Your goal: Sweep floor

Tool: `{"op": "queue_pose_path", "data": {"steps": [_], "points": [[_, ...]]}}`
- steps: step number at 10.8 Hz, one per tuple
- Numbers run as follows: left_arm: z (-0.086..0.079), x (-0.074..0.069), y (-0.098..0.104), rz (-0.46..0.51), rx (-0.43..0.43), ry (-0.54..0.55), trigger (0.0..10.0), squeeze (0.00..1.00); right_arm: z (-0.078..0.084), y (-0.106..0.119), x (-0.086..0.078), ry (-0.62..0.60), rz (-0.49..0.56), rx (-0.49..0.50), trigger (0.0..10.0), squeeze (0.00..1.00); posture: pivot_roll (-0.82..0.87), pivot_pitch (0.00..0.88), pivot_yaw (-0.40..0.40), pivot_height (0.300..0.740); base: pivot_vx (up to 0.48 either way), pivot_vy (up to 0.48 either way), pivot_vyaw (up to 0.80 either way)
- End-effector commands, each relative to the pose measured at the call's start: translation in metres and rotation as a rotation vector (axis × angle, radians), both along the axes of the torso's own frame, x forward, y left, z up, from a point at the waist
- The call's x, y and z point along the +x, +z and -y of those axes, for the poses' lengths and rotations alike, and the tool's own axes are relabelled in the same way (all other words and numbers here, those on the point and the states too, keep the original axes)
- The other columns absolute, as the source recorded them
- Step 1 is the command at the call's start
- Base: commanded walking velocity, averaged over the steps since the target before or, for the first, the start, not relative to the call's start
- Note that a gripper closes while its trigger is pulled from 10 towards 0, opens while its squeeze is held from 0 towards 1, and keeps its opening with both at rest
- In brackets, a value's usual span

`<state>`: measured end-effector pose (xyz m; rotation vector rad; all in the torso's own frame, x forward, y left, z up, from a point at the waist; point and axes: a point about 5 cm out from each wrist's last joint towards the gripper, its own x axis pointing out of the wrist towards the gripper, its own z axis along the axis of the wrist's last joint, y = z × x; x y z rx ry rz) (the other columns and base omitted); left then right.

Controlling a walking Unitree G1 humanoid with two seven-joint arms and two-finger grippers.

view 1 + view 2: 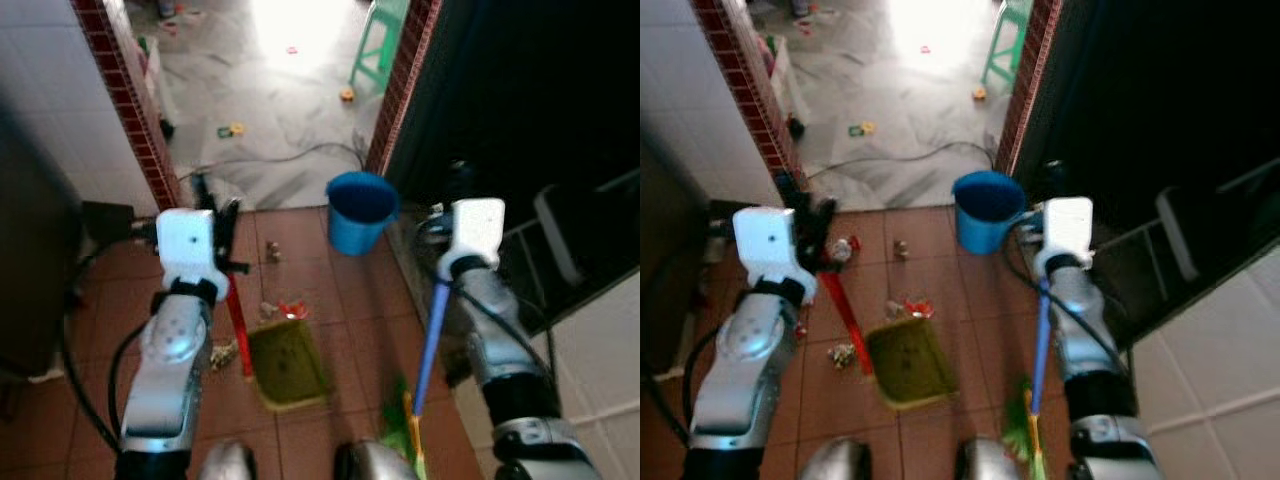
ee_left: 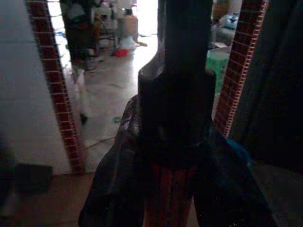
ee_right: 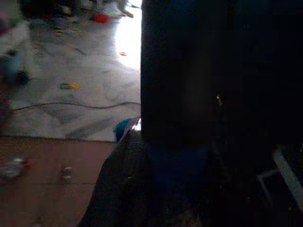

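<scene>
An olive-green dustpan point(image 1: 288, 365) rests on the red tile floor just ahead of me. Its red handle point(image 1: 238, 325) rises to my left gripper point(image 1: 215, 215), which is shut on it; the left wrist view has the red handle point(image 2: 169, 198) clamped between the dark fingers. My right gripper point(image 1: 443, 218) is shut on the blue handle point(image 1: 430, 345) of a broom, whose green bristles point(image 1: 400, 425) touch the floor right of the dustpan. Bits of litter point(image 1: 290, 310) lie at the dustpan's far lip, with more litter point(image 1: 272, 250) beyond it and some point(image 1: 225, 352) left of the red handle.
A blue bucket point(image 1: 360, 210) stands at the doorway's right side. Brick door posts point(image 1: 135, 110) frame a grey floor beyond, with a cable point(image 1: 290, 155), small scraps and a green stool point(image 1: 380, 40). A dark rack point(image 1: 560, 250) stands on the right.
</scene>
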<state>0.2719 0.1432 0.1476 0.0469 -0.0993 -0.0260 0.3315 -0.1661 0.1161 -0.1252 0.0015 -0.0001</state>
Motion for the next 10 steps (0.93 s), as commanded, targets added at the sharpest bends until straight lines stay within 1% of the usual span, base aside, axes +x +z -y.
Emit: {"op": "queue_pose_path", "data": {"steps": [1, 2, 3, 5, 6, 7, 8, 9, 10], "points": [[-0.010, 0.000, 0.007, 0.069, 0.073, 0.041, 10.0, 0.00, -0.001, 0.007, 0.002, 0.025, 0.038, 0.026, 10.0, 0.00, 0.09, 0.083, -0.090, 0.740, 0.000, 0.000, 0.00], [-0.017, -0.001, 0.007, 0.081, 0.099, 0.075, 10.0, 0.00, -0.002, 0.009, 0.002, 0.043, 0.052, 0.024, 10.0, 0.00, 0.08, 0.080, -0.088, 0.740, 0.000, 0.000, 0.00], [-0.021, 0.001, 0.005, 0.079, 0.128, 0.102, 10.0, 0.00, -0.003, 0.010, 0.002, 0.050, 0.057, 0.034, 10.0, 0.00, 0.09, 0.078, -0.089, 0.740, 0.000, 0.000, 0.00], [-0.020, 0.003, 0.010, 0.119, 0.181, 0.088, 10.0, 0.00, -0.008, 0.014, 0.003, 0.092, 0.078, 0.058, 10.0, 0.00, 0.09, 0.075, -0.088, 0.740, 0.000, 0.000, 0.00], [-0.021, 0.004, 0.008, 0.115, 0.189, 0.111, 10.0, 0.00, -0.010, 0.015, 0.003, 0.116, 0.086, 0.096, 10.0, 0.00, 0.09, 0.074, -0.088, 0.740, 0.000, 0.000, 0.00], [-0.021, 0.003, 0.005, 0.102, 0.169, 0.107, 10.0, 0.00, -0.012, 0.017, 0.003, 0.129, 0.092, 0.097, 10.0, 0.00, 0.09, 0.073, -0.086, 0.740, 0.000, 0.000, 0.00], [-0.017, 0.003, 0.003, 0.099, 0.157, 0.081, 10.0, 0.00, -0.013, 0.017, 0.003, 0.135, 0.097, 0.091, 10.0, 0.00, 0.08, 0.076, -0.084, 0.740, 0.000, 0.000, 0.00], [-0.011, 0.001, 0.001, 0.082, 0.099, 0.033, 10.0, 0.00, -0.013, 0.017, 0.002, 0.136, 0.101, 0.101, 10.0, 0.00, 0.08, 0.080, -0.084, 0.740, 0.000, 0.000, 0.00], [-0.010, 0.001, 0.002, 0.092, 0.093, 0.025, 10.0, 0.00, -0.014, 0.018, 0.001, 0.147, 0.109, 0.083, 10.0, 0.00, 0.08, 0.083, -0.082, 0.740, 0.285, 0.000, 0.00]]}}
